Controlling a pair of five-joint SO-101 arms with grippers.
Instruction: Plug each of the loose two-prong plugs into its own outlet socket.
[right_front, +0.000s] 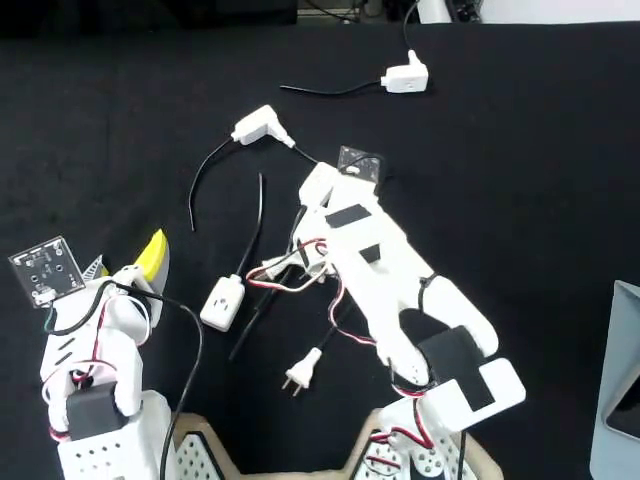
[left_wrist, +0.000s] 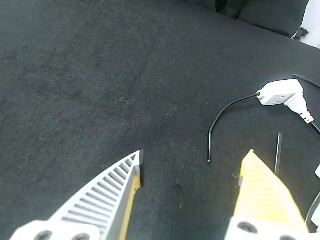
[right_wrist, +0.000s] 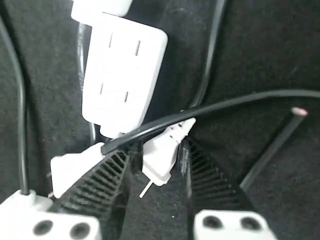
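The small white plug (right_wrist: 162, 155) lies between the right jaws in the right wrist view, a thin prong pointing back toward the camera. The jaws are slightly spread. One rests against the plug's side and a narrow dark gap separates the other from it. Just beyond the plug is a white outlet block (right_wrist: 122, 75) with two pairs of slots facing up. A black cable (right_wrist: 210, 111) crosses between them, over the jaw tips. A second white plug body (right_wrist: 75, 167) sits against the outer side of one jaw.

The high view adds the wider layout. The right arm (right_front: 380, 250) reaches from the lower right to the middle of the frame. A loose two-prong plug (right_front: 303, 372) lies at lower centre, and a single socket (right_front: 222, 303) on a black lead sits left of centre. An angled plug (right_front: 258, 125) is at upper centre-left, and another white plug (right_front: 405, 75) is near the worktop's (right_front: 520, 200) far edge.

A wide stretch of black worktop lies between the right arm and a grey object (right_front: 620, 380) at the right edge of the frame.

The left arm (right_front: 100, 340) stands at the lower left. In the left wrist view the left jaws are spread wide over the dark worktop, with the angled plug well beyond them.
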